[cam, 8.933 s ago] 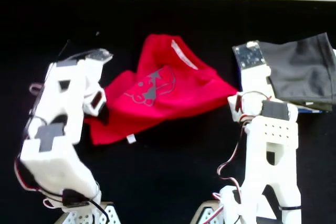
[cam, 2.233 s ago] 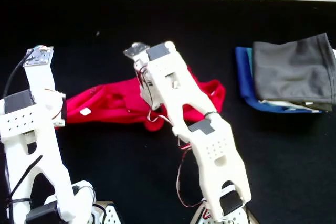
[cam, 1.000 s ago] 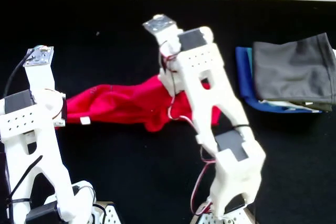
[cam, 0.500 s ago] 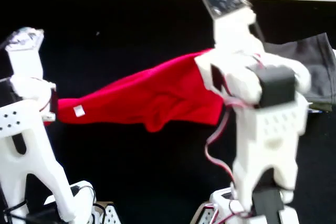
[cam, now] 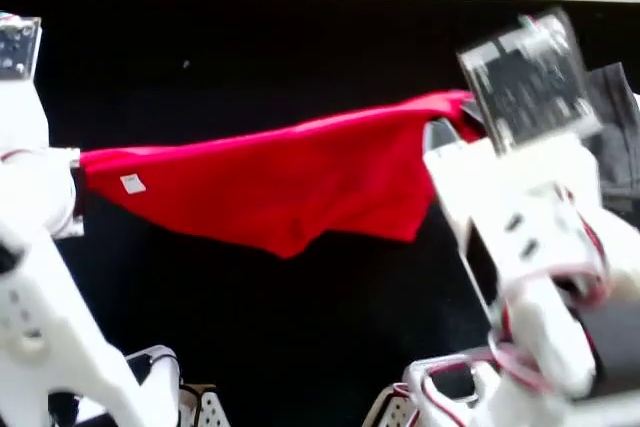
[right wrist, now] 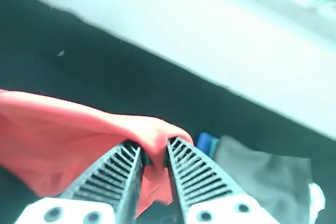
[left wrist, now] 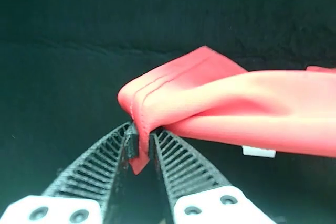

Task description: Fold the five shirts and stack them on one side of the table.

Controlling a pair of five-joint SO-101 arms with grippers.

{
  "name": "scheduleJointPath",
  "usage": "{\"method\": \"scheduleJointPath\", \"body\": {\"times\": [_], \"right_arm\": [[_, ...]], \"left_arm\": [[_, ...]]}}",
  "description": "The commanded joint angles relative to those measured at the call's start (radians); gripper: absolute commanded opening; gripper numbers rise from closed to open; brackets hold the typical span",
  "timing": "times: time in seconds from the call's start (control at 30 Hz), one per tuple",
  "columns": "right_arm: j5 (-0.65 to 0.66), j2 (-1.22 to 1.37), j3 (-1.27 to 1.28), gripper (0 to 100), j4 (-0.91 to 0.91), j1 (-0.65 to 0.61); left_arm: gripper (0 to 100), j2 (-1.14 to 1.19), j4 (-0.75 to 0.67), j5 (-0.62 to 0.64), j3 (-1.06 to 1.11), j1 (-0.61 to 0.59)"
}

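1. A red shirt [cam: 300, 187] hangs in the air over the black counter [cam: 250, 57]. It is stretched like a hammock between two white arms, and one end reaches almost to the stack [cam: 618, 132] of folded shirts.
2. The left pincer [left wrist: 143, 145] is clenched on a stitched hem corner of the red shirt, at the end far from the stack.
3. The right pincer [right wrist: 154, 163] is clamped on a bunched fold at the end near the stack. The grey shirt [right wrist: 262, 169] that tops the stack lies just beyond it.
4. Between the two grips the cloth sags, and one point of it hangs lowest, well away from the stack.
5. The step in hand looks like spreading the red shirt so it can be laid flat for folding. To do it well:
   - hold both grips firm;
   - draw the ends apart evenly until the sag goes;
   - lower the hanging edge first onto the counter, away from the stack.
6. The left pincer holds only a little hem, so a hard pull may slip it. The near end could also brush the stack and upset it.
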Motion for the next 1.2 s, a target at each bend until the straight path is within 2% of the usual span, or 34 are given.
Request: {"method": "scheduleJointPath", "body": {"times": [0.0,0.2,0.5,0.87,1.17], "right_arm": [[0.034,-0.096,-0.038,0.5,-0.07,0.035],[0.032,-0.15,-0.036,0.5,-0.183,0.147],[0.032,-0.15,-0.036,0.5,-0.308,0.148],[0.035,-0.211,-0.113,0.5,-0.323,0.15],[0.035,-0.208,-0.131,0.5,-0.358,0.151]], "left_arm": [[1,-0.087,0.0,0.002,-0.031,-0.01],[1,-0.125,-0.032,0.003,-0.036,-0.007],[1,-0.133,-0.069,0.002,0.05,-0.007],[1,-0.133,-0.015,0.002,-0.236,-0.013],[1,-0.13,-0.015,0.002,-0.199,-0.013]]}}
